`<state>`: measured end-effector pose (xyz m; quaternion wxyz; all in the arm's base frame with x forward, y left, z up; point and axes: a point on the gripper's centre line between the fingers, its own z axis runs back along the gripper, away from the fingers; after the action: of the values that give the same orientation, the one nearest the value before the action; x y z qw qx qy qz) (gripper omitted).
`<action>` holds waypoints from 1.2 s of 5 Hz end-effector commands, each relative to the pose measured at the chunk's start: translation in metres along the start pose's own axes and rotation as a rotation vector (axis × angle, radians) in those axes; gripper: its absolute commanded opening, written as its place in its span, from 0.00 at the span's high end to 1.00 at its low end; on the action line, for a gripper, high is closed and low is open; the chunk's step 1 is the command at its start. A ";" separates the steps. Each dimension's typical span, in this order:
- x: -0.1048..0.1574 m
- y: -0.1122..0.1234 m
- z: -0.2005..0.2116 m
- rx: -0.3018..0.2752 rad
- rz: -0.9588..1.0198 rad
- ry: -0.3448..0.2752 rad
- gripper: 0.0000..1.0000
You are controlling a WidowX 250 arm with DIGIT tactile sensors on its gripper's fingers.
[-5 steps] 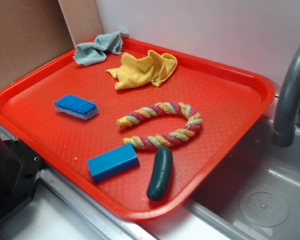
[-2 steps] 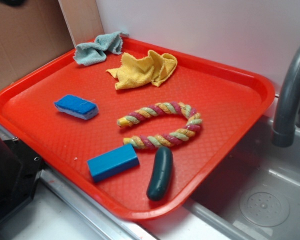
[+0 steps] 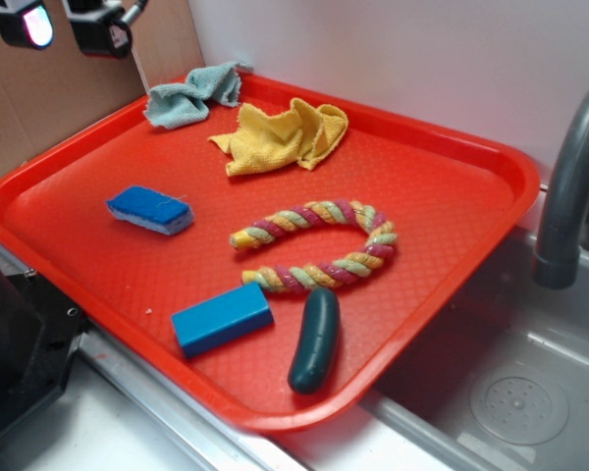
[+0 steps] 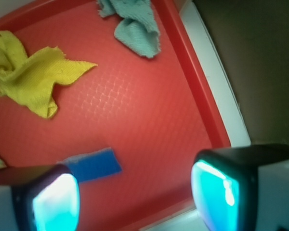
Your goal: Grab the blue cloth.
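Nearest to you in the exterior view, the red tray (image 3: 491, 196) carries a dark green pickle (image 3: 315, 340) at its front edge, and a blue block (image 3: 221, 318) just beside it. Behind them lies the curved rope toy (image 3: 319, 245), and to the left the blue sponge (image 3: 149, 209). Farther back you see the yellow rag (image 3: 280, 135). The blue cloth (image 3: 191, 95) is crumpled in the far corner of the tray, near the yellow rag but apart from it. The gripper (image 3: 64, 22) hangs high at the upper left, and its fingers (image 4: 216, 190) are spread wide with nothing between them. The grey faucet (image 3: 569, 186) stands to the right, over the sink (image 3: 515, 392).
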<state>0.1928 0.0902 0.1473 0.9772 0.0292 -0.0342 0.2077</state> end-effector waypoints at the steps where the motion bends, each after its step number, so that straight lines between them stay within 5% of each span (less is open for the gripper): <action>1: 0.005 0.007 0.010 -0.003 0.015 -0.039 0.00; 2: 0.005 0.007 0.010 -0.003 0.015 -0.039 0.00; 3: 0.042 -0.001 -0.017 0.085 0.127 -0.158 0.00; 4: 0.067 -0.015 -0.039 0.092 0.120 -0.218 0.00; 6: 0.095 0.003 -0.088 0.170 0.104 -0.175 0.00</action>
<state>0.2772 0.1276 0.0498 0.9565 0.1259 -0.0737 0.2527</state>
